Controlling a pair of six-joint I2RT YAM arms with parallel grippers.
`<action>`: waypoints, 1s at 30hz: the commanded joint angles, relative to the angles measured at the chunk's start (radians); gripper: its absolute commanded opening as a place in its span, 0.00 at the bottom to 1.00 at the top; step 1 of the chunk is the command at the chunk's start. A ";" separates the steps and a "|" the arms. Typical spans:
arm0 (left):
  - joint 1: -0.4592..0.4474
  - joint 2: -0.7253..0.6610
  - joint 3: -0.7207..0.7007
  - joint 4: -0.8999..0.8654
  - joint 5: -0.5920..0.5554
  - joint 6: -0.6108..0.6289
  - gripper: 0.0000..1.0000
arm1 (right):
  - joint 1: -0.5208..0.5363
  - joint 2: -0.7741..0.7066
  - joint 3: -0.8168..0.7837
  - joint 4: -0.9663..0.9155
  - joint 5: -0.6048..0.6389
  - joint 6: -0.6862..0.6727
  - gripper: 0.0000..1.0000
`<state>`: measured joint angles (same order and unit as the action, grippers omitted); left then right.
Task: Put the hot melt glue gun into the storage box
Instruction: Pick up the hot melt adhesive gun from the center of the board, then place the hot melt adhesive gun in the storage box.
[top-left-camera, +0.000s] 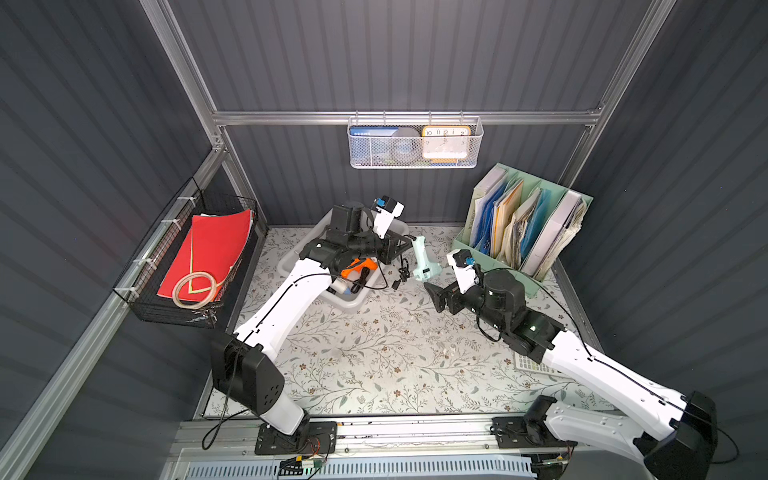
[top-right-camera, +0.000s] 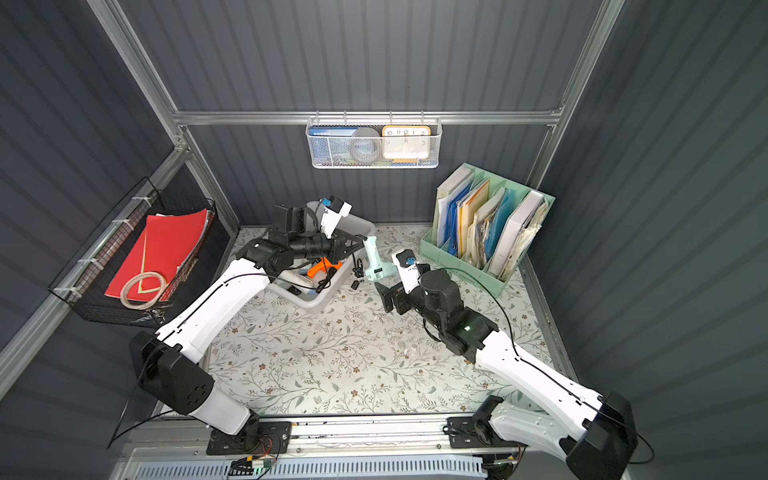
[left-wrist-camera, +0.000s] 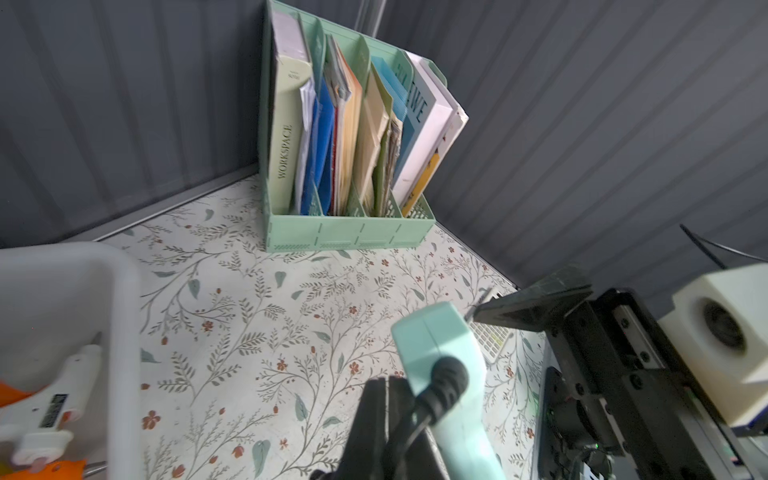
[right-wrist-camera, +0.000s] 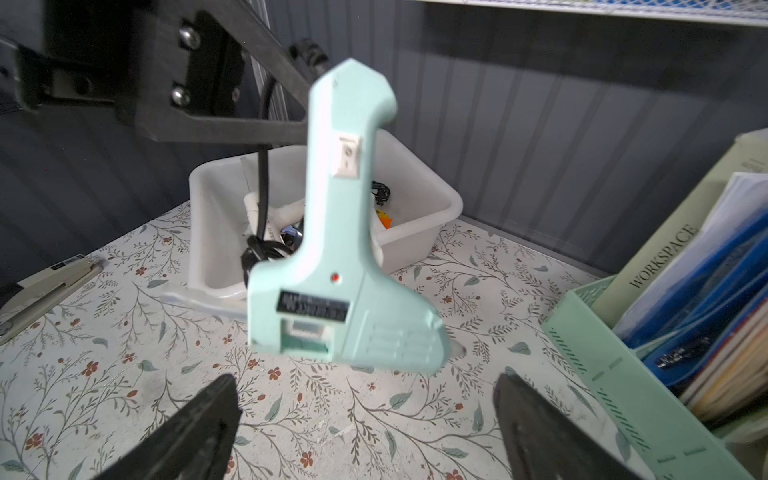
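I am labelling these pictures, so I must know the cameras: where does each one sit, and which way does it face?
Top views: high above the front, looking down at the table; the left arm and right arm show.
Left wrist: on the left arm, facing the file organiser; the shut left gripper shows, holding the glue gun.
Right wrist: on the right arm, facing the storage box; the open right gripper shows.
Shared: both wrist views show the glue gun.

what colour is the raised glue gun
The glue gun is mint green, clearest in the right wrist view.
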<state>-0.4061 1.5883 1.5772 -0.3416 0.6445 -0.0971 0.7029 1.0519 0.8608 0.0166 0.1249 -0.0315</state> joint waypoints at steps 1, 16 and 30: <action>0.059 -0.060 0.018 0.081 -0.091 -0.085 0.00 | 0.001 -0.043 -0.029 0.052 0.131 0.058 0.99; 0.298 -0.039 0.021 0.122 -0.284 -0.275 0.00 | 0.002 -0.088 -0.042 -0.003 0.280 0.131 0.99; 0.380 0.081 -0.095 0.168 -0.105 -0.364 0.00 | 0.001 -0.014 -0.005 -0.039 0.275 0.153 0.99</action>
<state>-0.0326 1.6535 1.4864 -0.2195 0.4686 -0.4358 0.7029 1.0321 0.8200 -0.0120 0.3870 0.1051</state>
